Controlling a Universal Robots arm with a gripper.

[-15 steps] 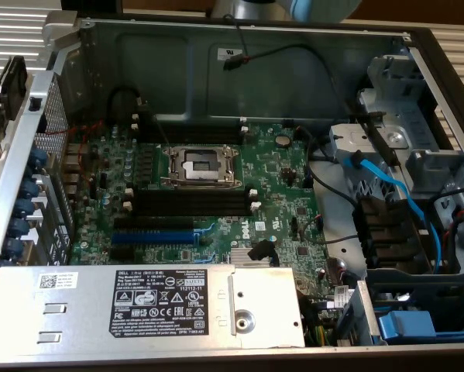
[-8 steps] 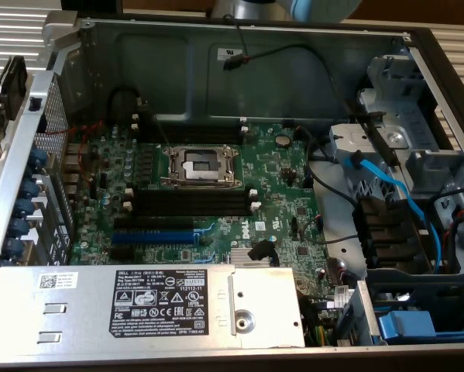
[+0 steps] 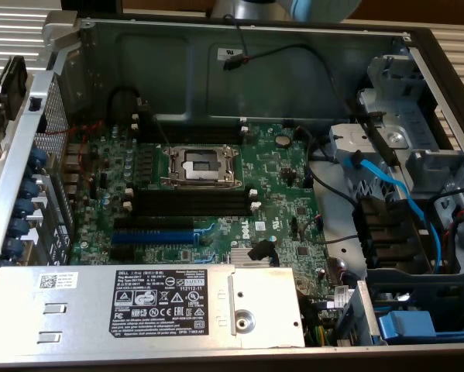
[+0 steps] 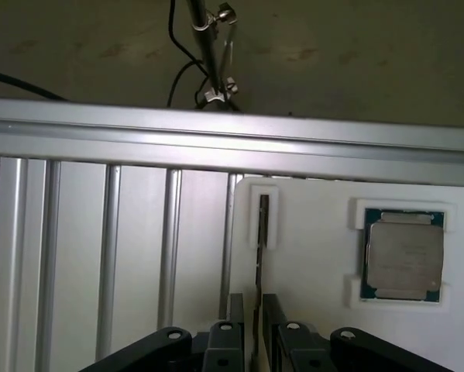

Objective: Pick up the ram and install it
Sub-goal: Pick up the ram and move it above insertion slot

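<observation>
We see the gripper (image 4: 252,301) with its jaws open, one dark finger (image 4: 235,310) on each side of the ram (image 4: 258,271). The gap between them is only a little wider than the stick. We cannot tell whether either finger touches it.

The ram stands on its long edge, so we look down on it as a thin dark line running out from between the fingers. Its far end sits in a narrow slot (image 4: 263,221) of a white tray (image 4: 309,232), close to one corner. It lies along the tray edge that borders the bare slats and is not yet installed.

In the same tray, well apart from the ram, a processor chip (image 4: 404,254) lies flat in a square recess, silver lid up.

The tray rests on the slatted aluminium bench (image 4: 84,256), just beside the rail (image 4: 139,132) that closes the bench's edge. Past that edge, black cables (image 4: 177,81) hang by a metal rod (image 4: 204,46).

In the exterior view, the open computer case (image 3: 293,70) holds the green motherboard (image 3: 282,178). The long black memory slots (image 3: 193,203) with white end clips lie between the processor socket (image 3: 201,164) and the blue expansion slot (image 3: 152,235). A grey power supply (image 3: 77,302) with a black label runs along the case's near edge, and a blue cable (image 3: 386,186) crosses the drive bays at the exterior view's right.
</observation>
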